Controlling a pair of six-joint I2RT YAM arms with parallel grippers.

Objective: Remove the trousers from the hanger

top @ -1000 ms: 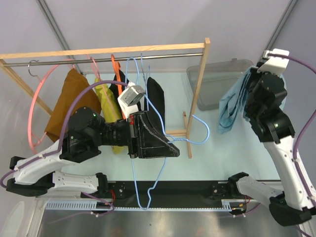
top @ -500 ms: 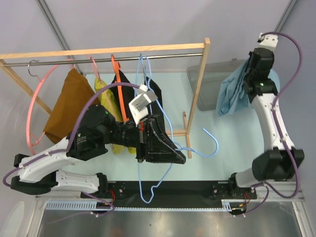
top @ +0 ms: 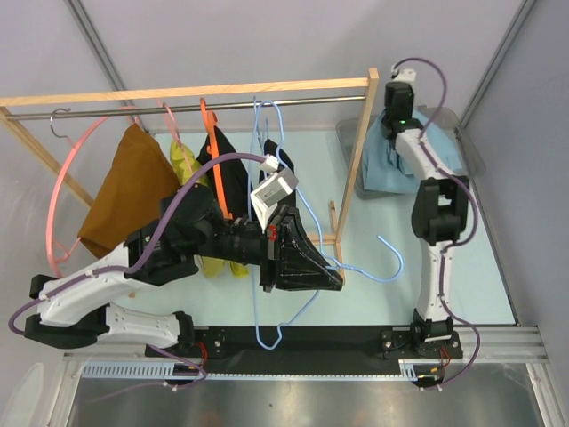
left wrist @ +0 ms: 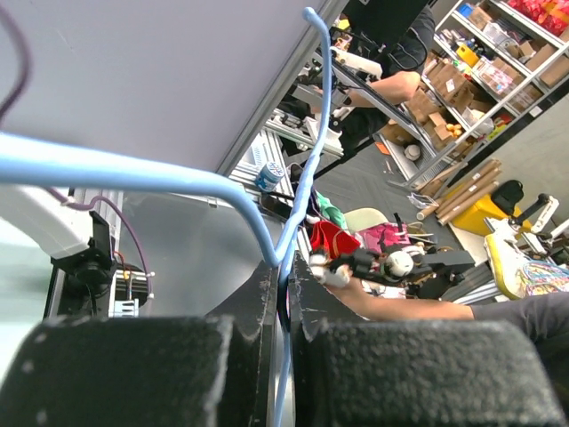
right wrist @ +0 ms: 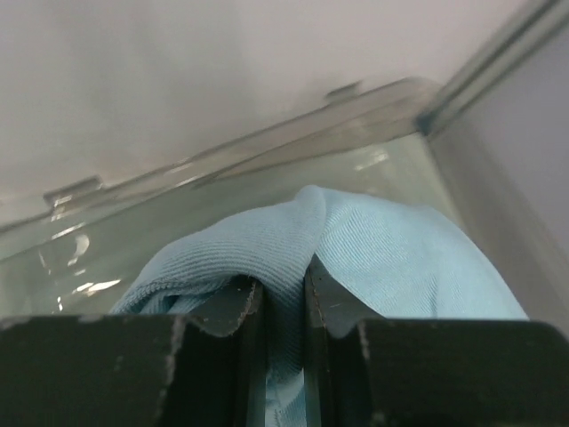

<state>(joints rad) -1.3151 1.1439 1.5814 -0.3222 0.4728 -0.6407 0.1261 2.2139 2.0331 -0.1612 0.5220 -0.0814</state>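
Note:
My left gripper [top: 333, 278] is shut on the bare light blue hanger [top: 369, 274] and holds it above the table in front of the rack; in the left wrist view the hanger's wire [left wrist: 293, 222] runs between my fingertips [left wrist: 286, 289]. My right gripper [top: 394, 133] is shut on the light blue trousers [top: 384, 169] and holds them over the clear bin [top: 449, 142] at the back right. In the right wrist view a fold of the trousers [right wrist: 356, 245] is pinched between my fingers, with the bin wall [right wrist: 222, 169] behind.
A wooden clothes rack [top: 187, 92] spans the back, its post [top: 359, 151] beside the bin. On it hang a brown garment [top: 120, 191], a yellow one [top: 187, 169], a black one [top: 233, 173], a second blue hanger [top: 264, 120] and the pink hanger [top: 67, 178] that carries the brown garment.
My right arm has swung left and back, carrying the trousers from the far right to over the bin. My left gripper has moved the blue hanger a little to the right.

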